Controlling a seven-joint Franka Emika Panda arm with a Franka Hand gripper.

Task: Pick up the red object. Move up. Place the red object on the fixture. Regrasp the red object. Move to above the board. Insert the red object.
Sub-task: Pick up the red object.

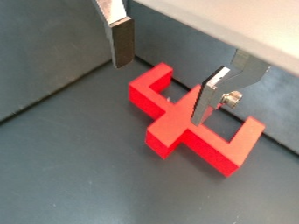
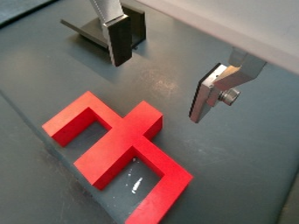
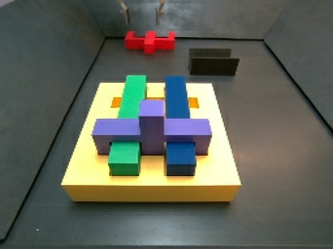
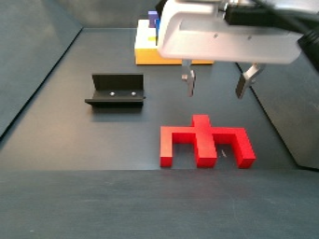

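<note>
Two wrist views show my tool [image 1: 163, 70] spread wide above the red object [image 1: 187, 118], gripping nothing. Side view: red object [image 4: 203, 143] lies lower centre on the floor, the fixture [image 4: 115, 91] left. I judge pickup is pending; next, descend and close.

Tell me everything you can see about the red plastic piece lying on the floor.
The bright red plastic block looks glossy and solid: a long bar crossed by a central stem, with short prongs turned up at the bar's ends. It lies flat on the dark grey floor, nothing else touching it. The gripper hovers above it, jaws open, with a silver finger on each side of the stem in a wrist view. The dark L-shaped fixture stands apart from it.
</note>
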